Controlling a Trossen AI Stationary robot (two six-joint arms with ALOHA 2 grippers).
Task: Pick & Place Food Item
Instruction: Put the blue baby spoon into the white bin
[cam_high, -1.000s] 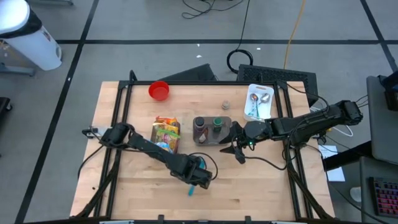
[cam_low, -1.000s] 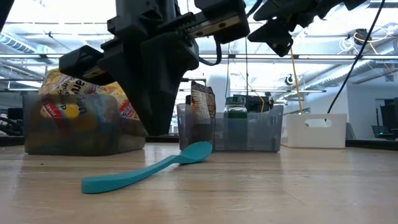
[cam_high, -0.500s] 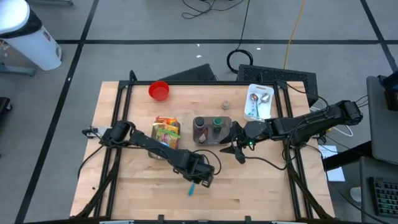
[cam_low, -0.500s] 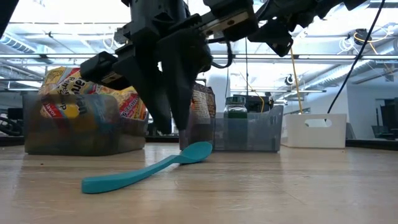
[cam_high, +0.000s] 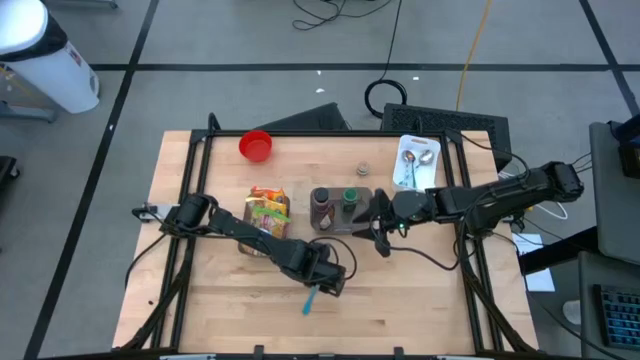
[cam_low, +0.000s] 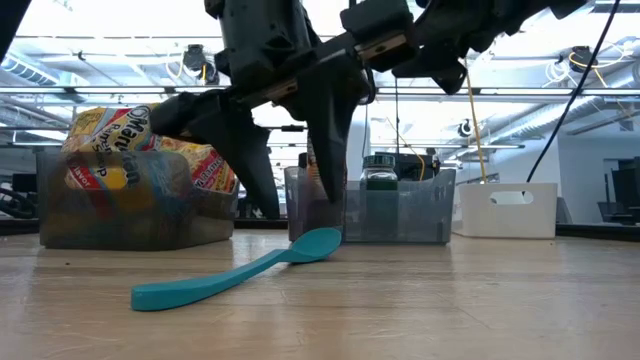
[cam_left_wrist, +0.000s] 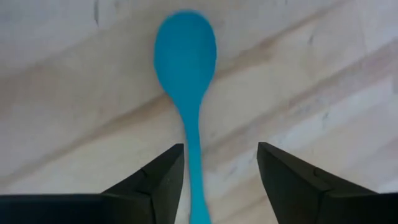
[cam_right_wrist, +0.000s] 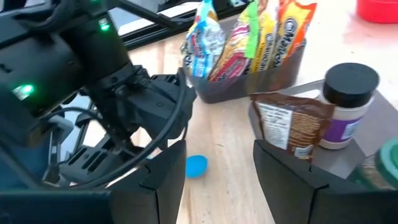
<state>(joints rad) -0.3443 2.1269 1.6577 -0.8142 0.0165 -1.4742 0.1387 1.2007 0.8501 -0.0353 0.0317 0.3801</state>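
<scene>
My left gripper (cam_left_wrist: 219, 180) stands spread above the teal spoon (cam_left_wrist: 186, 74), its jaws either side of the handle and gripping nothing; the spoon lies flat on the wooden worktop (cam_high: 420, 300). My right gripper (cam_right_wrist: 214, 174) hangs with jaws apart and empty beside the clear bin of jars (cam_high: 338, 208), near the snack-packet bin (cam_high: 266, 214).

Teal spoon (cam_left_wrist: 185, 56), red bowl (cam_high: 256, 146).

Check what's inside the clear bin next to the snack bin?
The clear bin holds a brown pouch, a black-lidded jar and a green-lidded jar. Its floor beneath them is hidden.
</scene>
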